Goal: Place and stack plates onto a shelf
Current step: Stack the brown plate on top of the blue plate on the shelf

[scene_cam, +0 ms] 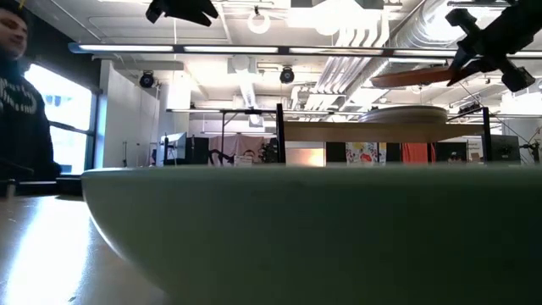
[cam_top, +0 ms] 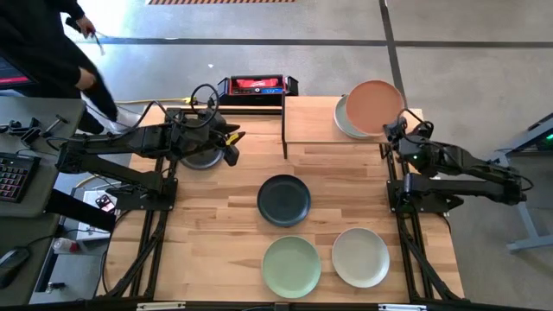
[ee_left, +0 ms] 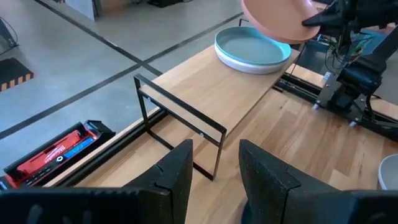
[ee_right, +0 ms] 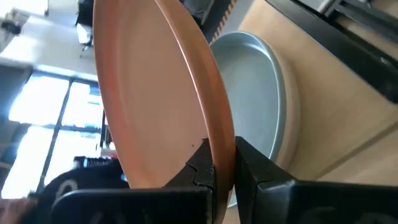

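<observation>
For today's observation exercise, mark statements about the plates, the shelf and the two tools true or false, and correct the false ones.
1. The right tool grips a peach plate by its rim. True.
2. The shelf has no plate on it. False: a pale plate lies at its right end.
3. The left tool is open and holds nothing. True.
4. The black plate sits on the shelf. False: it lies on the table.
</observation>
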Available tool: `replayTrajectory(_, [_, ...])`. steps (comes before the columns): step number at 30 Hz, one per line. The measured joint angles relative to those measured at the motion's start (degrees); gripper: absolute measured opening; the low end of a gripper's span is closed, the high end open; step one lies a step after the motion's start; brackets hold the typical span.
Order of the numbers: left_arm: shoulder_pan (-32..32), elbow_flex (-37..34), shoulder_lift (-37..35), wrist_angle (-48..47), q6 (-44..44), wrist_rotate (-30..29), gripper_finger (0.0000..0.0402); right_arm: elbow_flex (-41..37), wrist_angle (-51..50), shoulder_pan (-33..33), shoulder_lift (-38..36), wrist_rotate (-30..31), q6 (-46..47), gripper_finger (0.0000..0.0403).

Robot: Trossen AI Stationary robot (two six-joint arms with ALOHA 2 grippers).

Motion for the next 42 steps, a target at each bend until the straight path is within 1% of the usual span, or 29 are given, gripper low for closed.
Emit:
replayTrajectory(4, [0.0,0.0,0.0,-0.02,-1.04,0.0,0.0118,0.0,0.0,0.02,2.76,1.17,5.94,0.0005])
replayTrajectory(9, [0.0,0.0,0.0,-0.02,-1.11,0.0,0.0117,0.0,0.0,0.02,7.4,0.92,10.28,0.0005])
replayTrajectory(13, [0.0,0.0,0.0,-0.04,-1.05,0.0,0.0118,0.0,0.0,-0.01,10.88,2.52,14.95,0.0005])
replayTrajectory(16, [0.0,0.0,0.0,-0.06,-1.05,0.0,0.0118,0.0,0.0,-0.97,12.61,2.42,16.83,0.0005])
replayTrajectory(27, [-0.01,0.0,0.0,-0.08,-0.95,-0.01,0.0118,0.02,5.65,-5.83,17.64,-1.73,15.54,0.0005])
replayTrajectory(30, [0.0,0.0,0.0,-0.11,-0.94,0.0,0.0118,0.02,6.31,-6.62,18.67,-3.12,15.38,0.0005])
replayTrajectory(34, [-0.02,0.0,0.0,-0.11,-0.92,-0.02,0.0117,0.02,7.08,-7.15,19.33,-3.52,15.37,0.0006])
replayTrajectory(37, [-0.02,0.0,0.0,-0.11,-0.92,-0.02,0.0117,0.02,7.08,-7.28,19.27,-3.74,15.37,0.0021])
replayTrajectory(42, [-0.02,0.0,0.0,-0.11,-0.92,-0.02,0.0118,0.07,7.23,-7.28,19.22,-4.24,15.37,0.0062])
